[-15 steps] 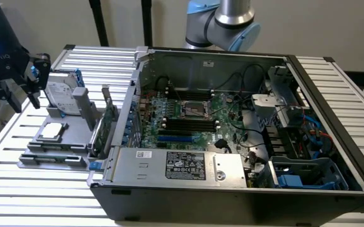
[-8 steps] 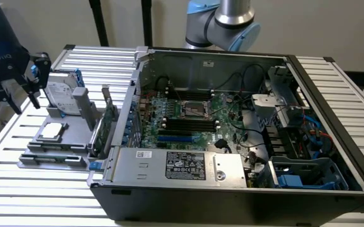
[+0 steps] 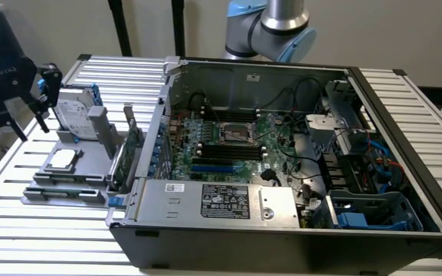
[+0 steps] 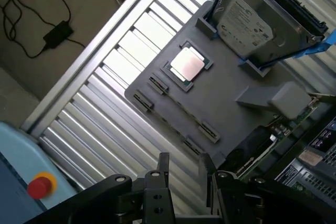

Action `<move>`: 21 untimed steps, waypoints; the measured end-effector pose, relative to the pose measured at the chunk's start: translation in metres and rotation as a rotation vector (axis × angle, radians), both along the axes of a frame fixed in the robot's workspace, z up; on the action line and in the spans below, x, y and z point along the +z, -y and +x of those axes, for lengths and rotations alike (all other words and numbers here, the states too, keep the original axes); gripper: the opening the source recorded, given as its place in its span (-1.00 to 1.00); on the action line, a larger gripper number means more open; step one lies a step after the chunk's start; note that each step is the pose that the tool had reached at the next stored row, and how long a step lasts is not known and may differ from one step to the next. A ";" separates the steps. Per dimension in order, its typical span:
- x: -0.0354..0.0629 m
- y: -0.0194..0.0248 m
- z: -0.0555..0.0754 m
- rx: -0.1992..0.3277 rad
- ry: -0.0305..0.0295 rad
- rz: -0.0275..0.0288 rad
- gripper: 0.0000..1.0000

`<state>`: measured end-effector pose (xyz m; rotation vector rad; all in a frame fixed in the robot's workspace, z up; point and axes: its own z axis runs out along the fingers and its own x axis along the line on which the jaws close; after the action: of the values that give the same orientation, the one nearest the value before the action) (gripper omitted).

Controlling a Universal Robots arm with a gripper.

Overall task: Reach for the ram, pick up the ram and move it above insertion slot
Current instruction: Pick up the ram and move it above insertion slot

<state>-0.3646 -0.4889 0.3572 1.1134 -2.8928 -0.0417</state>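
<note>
1. The gripper [image 4: 184, 159] hangs over the slatted table [image 4: 113, 72]. Its two dark fingers [image 4: 164, 167] are spread apart with nothing between them.
2. Nearest to it is the ram [image 4: 182, 107], standing on edge in a slot of the grey holder [image 4: 231, 85]. It shows as a thin strip between two end clips and is clear of the fingers.
3. Just beside the ram, on the same holder, the processor chip [image 4: 187, 64] lies flat with its silver lid upward.
4. Past the chip, the silver hard drive [image 4: 252, 19] leans in its blue frame at the holder's far end.
5. In the exterior view, the holder sits at about nine o'clock from the computer case [image 3: 282, 241]. The gripper is at about ten o'clock from the holder, over the table's edge.
6. The green expansion card [image 3: 133, 152] stands upright between the holder and the case wall.
7. Inside the open case, the motherboard [image 3: 243, 123] lies flat, and the black insertion slots [image 3: 229, 150] run across its middle.
8. Farthest off, at about twelve o'clock from the case, the arm's joint [image 3: 278, 29] shows silver with light-blue caps.
</note>
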 end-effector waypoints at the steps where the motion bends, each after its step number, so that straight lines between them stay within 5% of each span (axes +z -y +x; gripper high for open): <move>1: -0.0005 0.0000 0.000 0.019 0.0000 0.0002 -0.27; 21: -0.0104 0.0000 0.000 0.383 0.0002 0.0004 -0.27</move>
<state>-0.3646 -0.4889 0.3468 1.6412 -2.6249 -0.0290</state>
